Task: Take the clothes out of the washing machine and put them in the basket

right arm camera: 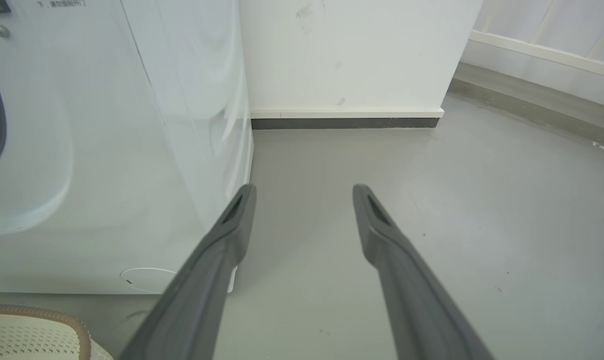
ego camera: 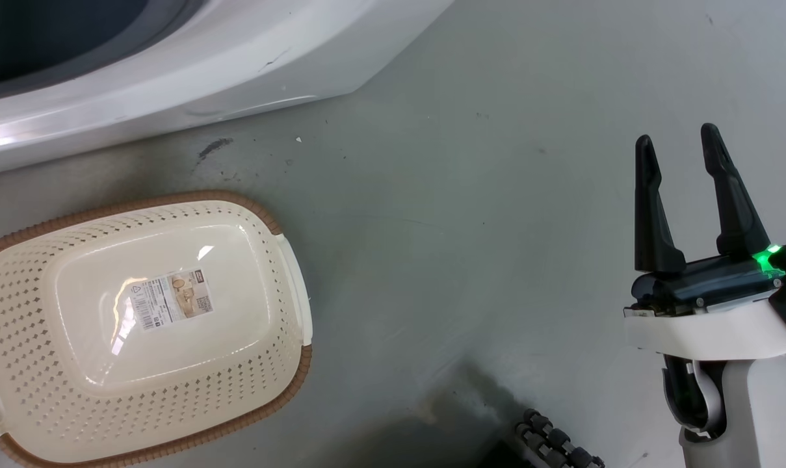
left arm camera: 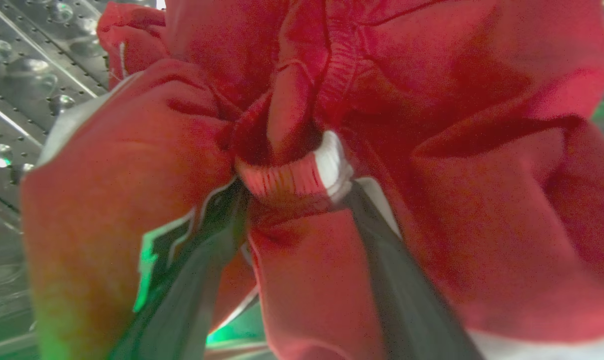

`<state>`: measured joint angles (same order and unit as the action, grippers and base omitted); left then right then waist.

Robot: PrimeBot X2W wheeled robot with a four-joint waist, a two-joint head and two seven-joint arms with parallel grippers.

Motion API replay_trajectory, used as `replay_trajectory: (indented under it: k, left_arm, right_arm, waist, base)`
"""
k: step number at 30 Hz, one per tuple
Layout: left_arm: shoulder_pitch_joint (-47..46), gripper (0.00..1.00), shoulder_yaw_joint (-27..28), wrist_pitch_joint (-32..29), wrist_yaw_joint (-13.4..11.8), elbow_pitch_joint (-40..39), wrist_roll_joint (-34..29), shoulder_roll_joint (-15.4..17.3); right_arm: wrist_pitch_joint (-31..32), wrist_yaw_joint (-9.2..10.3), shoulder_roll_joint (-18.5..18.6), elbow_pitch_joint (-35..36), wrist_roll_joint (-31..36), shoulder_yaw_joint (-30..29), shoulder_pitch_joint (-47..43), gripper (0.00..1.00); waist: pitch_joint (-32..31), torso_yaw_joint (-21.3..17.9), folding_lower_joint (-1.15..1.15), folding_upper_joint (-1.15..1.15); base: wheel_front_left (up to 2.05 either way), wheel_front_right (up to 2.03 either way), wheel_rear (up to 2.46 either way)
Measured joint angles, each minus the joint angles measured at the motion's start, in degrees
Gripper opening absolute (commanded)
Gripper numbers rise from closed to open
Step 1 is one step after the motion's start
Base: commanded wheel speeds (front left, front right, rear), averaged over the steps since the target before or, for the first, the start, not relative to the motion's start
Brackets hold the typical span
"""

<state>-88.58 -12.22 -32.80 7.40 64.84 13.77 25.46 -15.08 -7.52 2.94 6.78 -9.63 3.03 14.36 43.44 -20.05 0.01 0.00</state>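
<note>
- Left gripper (left arm camera: 294, 187): I read it as open among the clothes (left arm camera: 456, 175). Both dark fingers (left arm camera: 192, 280) converge on a ribbed red-and-white band, lying loose between the tips.
- Red fabric bulges around and past both fingers. There is a white trim stripe along the left fold and a lettering patch just beside the left finger, tinted green.
- I can't tell whether that bundle is one jersey or two.
- Behind the bundle, at the upper left of the left wrist view, is the perforated steel drum (left arm camera: 22, 75), so the clothes are inside it.
- Right gripper (ego camera: 677, 135): spread wide, touching nothing, hanging over grey floor (ego camera: 464, 227) at the right of the head view. A green light is lit at its base.
- Basket (ego camera: 139, 205): upright on the floor at the lower left of the head view, well apart from the right gripper. A paper label (ego camera: 171, 299) is stuck to its bottom. Its brown-rimmed corner also shows at the lower left of the right wrist view.
- Washing machine (right arm camera: 107, 150): the white front stands just beyond the basket, with the grey door ring at the left edge of the right wrist view.
- Farthest back is a white wall (right arm camera: 341, 50) with dark skirting (right arm camera: 341, 122), past the machine's side.
</note>
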Motion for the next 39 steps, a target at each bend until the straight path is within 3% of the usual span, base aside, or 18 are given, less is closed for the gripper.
replay_trajectory:
  k: [5, 6, 8, 20, 26, 39]
  left_arm:
    - [-0.34, 1.0, -0.83, -0.05, -0.01, -0.63, 1.0, 0.52]
    - [-0.4, 0.91, -1.16, -0.07, -0.01, -0.69, 1.09, 0.54]
    - [-0.42, 0.0, -1.78, -0.04, -0.01, -0.92, 1.36, 0.48]
    - [2.18, 0.0, -4.16, 6.82, 0.0, -2.11, 4.63, 0.6]
    - [7.36, 0.0, -6.78, 14.91, 0.0, -2.5, 5.5, 0.2]
    - [21.85, 0.0, -13.3, 30.86, 0.0, -5.35, 13.92, -2.4]
  right_arm:
    - [0.0, 0.0, 0.0, 0.04, -0.63, -0.2, 0.8, 1.0]
    - [0.0, 0.0, 0.0, 0.04, -0.68, -0.25, 0.87, 1.0]
    - [0.0, 0.01, 0.0, 0.04, -0.75, -0.33, 0.88, 1.0]
    - [0.0, 0.01, 0.0, -0.58, 0.67, -0.66, 0.92, 1.0]
    - [0.0, 0.01, -0.01, -1.2, 1.67, -0.57, 0.59, 1.0]
    - [0.0, 0.01, -0.02, -2.78, 5.43, -0.75, -3.0, 1.0]
  waist:
    - [0.91, -0.15, 0.0, 0.0]
    - [0.97, -0.12, 0.0, 0.0]
    - [1.02, -0.04, 0.0, 0.0]
    - [-1.09, 1.04, 0.0, 0.0]
    - [-5.04, 2.1, 0.0, 0.0]
    - [-15.49, 6.02, -0.01, 0.0]
  base:
    - [0.0, 0.0, 0.0]
    - [0.0, 0.0, 0.0]
    - [0.0, 0.0, 0.0]
    - [0.0, 0.0, 0.0]
    - [0.0, 0.0, 0.0]
    - [0.0, 0.0, 0.0]
